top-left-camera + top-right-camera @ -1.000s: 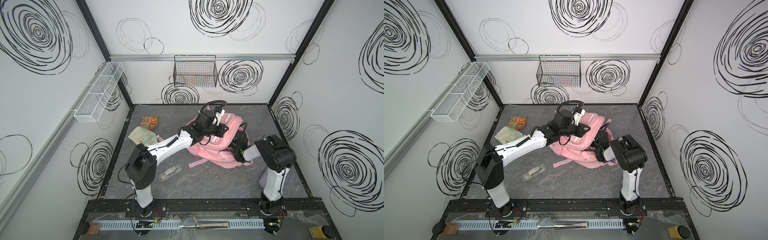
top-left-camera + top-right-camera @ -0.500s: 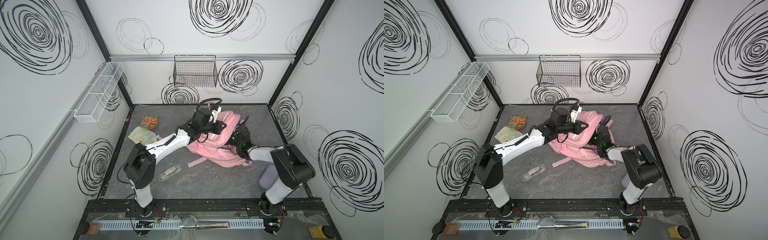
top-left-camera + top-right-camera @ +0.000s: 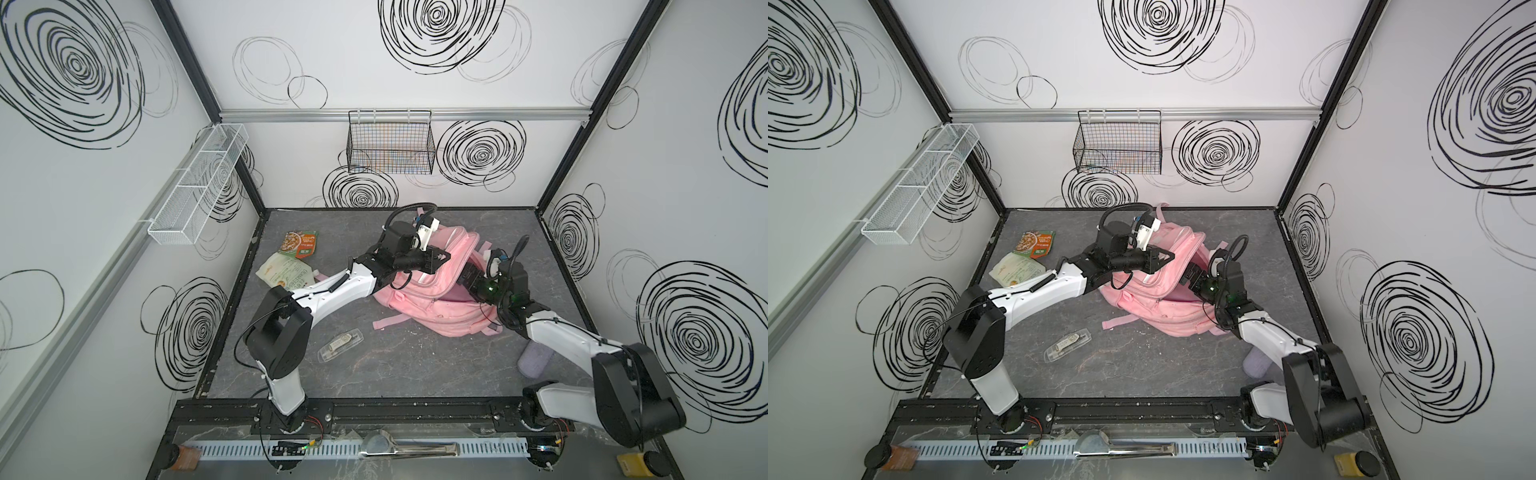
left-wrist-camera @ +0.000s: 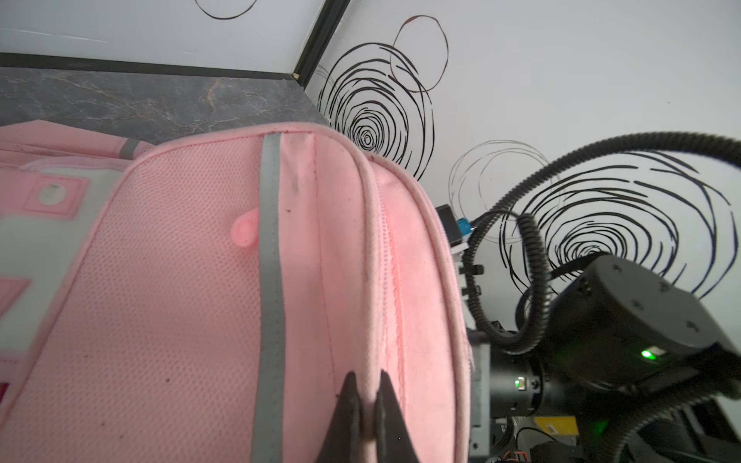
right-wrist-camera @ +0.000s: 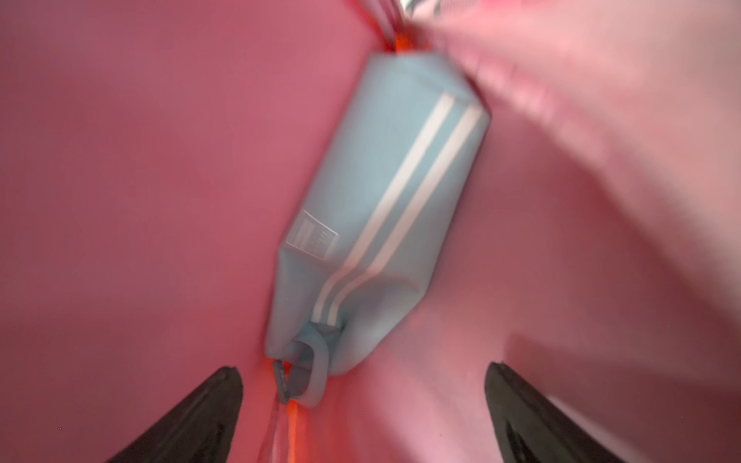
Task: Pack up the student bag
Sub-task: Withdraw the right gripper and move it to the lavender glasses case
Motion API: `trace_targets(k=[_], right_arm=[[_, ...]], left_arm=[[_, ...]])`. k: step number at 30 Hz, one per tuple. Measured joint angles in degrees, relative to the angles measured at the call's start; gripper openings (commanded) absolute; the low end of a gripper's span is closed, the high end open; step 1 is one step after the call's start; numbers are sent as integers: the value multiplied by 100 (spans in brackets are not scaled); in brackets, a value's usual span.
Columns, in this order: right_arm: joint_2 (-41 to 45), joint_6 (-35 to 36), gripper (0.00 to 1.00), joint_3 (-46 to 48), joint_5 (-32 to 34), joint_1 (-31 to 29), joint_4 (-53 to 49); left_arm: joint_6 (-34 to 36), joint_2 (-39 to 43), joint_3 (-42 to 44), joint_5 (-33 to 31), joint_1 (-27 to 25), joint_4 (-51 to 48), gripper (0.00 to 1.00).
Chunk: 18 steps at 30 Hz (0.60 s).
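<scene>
Grey marbled worktop (image 3: 415, 374) nearest me carries a lilac roll (image 3: 534, 360). It is uncovered now that my right arm has dropped its elbow low and forward; a second ago that arm stood folded upright over it. Left of centre lies a clear plastic case (image 3: 340, 344), unmoved. Beyond, the student bag (image 3: 440, 307) sits mid-worktop toward the right, its main mouth gaping. My right end effector (image 5: 361, 368) is inside that mouth, jaws released and wide apart. A pale blue pouch (image 5: 381, 208) lies just ahead of them on the pink lining, gripped by nothing. My left end effector (image 4: 365, 387) stays clenched on the bag's piped upper edge, holding it up much where it was. Farther left, an orange snack packet (image 3: 300, 245) and a pale packet (image 3: 284, 274) rest near the worktop's edge. On the back wall hangs a black wire basket (image 3: 390, 145).
</scene>
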<state>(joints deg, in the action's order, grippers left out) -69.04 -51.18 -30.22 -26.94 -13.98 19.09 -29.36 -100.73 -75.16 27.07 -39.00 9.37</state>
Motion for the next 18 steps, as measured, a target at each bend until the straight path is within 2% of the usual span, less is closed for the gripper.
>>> trace_targets(k=[3, 8, 10, 13, 18], right_arm=[[951, 275, 98, 4, 413, 90, -761], [2627, 675, 100, 17, 1869, 330, -2076], [3042, 774, 100, 15, 2341, 431, -2514], [3383, 857, 100, 15, 2798, 540, -2999], [3366, 820, 100, 7, 3388, 656, -3816]], left_arm=[[-22, 90, 212, 199, -68, 348, 0], [-26, 144, 470, 380, -131, 575, 0], [-17, 166, 581, 369, -105, 616, 0], [0, 236, 732, 286, -42, 682, 0], [103, 382, 857, -46, 48, 697, 0]])
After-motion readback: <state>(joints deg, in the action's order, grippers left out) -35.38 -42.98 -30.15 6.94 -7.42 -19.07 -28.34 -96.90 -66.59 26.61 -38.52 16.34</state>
